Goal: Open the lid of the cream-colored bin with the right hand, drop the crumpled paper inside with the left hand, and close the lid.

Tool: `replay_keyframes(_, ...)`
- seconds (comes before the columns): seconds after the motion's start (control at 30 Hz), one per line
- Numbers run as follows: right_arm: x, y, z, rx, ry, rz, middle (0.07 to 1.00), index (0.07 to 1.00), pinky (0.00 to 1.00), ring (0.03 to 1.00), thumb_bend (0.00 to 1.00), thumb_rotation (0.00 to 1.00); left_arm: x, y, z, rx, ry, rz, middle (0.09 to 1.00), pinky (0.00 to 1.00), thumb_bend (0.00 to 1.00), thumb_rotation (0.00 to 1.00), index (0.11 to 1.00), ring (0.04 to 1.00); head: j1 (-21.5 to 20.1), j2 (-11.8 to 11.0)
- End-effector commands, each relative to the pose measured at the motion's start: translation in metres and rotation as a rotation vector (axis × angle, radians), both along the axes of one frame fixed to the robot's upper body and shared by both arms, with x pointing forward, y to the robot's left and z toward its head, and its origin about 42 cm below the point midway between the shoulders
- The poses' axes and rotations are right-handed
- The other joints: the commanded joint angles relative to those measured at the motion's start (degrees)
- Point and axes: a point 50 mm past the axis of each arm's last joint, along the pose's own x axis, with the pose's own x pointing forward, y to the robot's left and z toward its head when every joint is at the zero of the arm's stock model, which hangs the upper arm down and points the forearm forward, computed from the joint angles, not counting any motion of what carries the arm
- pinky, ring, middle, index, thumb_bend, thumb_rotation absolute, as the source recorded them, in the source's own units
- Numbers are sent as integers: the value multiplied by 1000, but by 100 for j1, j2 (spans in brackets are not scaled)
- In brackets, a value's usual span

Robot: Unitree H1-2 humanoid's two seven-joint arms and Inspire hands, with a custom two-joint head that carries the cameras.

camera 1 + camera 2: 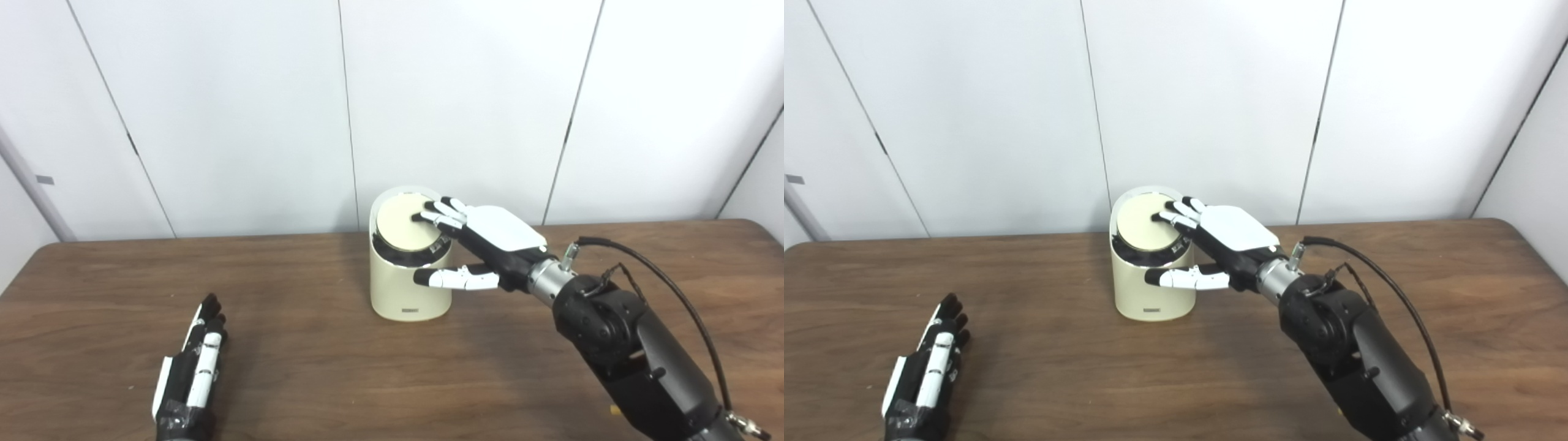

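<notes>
- White and black right hand (484, 242) is over the bin, its fingers (438, 211) spread and lying on the lid, the thumb (453, 278) stretched along the front wall; it presses but grips nothing.
- Round lid (405, 223) looks tilted inward, with a dark gap showing at its front side, so I judge it a push or swing type that turns under light pressure.
- Cream-colored bin (404, 291) stands upright near the back middle of the wooden table (392, 380). It seems a light, smooth, stiff plastic, so a strong push could slide or tip it; the thumb on the wall probably helps to steady it.
- Best place to press, in my opinion, is near the lid's edge and not the center.
- Left hand (193, 367) is held on edge over the table, well apart from the bin, fingers extended and empty.
- Crumpled paper is not visible in either view.
</notes>
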Motion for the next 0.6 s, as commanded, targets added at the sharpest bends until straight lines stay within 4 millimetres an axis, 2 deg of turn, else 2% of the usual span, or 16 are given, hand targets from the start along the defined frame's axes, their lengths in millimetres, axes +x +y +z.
replay_keyframes(0.0,-2,-1,11,-32,-54,31,984,898,1000,1000,599,1000,0,-8,-6,-10,4,-13,1000,1000,388,741,1000,1000,-7,12)
replay_keyframes(0.57,-11,2,-1,-91,-75,59,997,902,1000,1000,610,1000,0,-8,-8,-12,2,-9,1000,1000,401,717,1000,1000,20,60)
